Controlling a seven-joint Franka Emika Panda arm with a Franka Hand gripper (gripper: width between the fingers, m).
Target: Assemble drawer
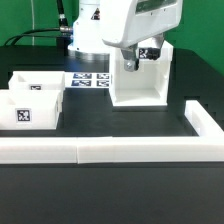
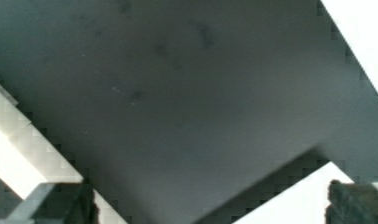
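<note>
A white open-fronted drawer case stands on the black table right of the middle in the exterior view. My gripper hangs at the top of its back wall. In the wrist view my gripper is open, and both dark fingertips show wide apart. A white corner of the case lies between and beside them, not clamped. Two white drawer boxes with marker tags sit on the exterior view's left.
The marker board lies flat behind the drawer boxes, next to the case. A low white L-shaped fence runs along the table's front and up the exterior view's right side. The arm's base stands at the back.
</note>
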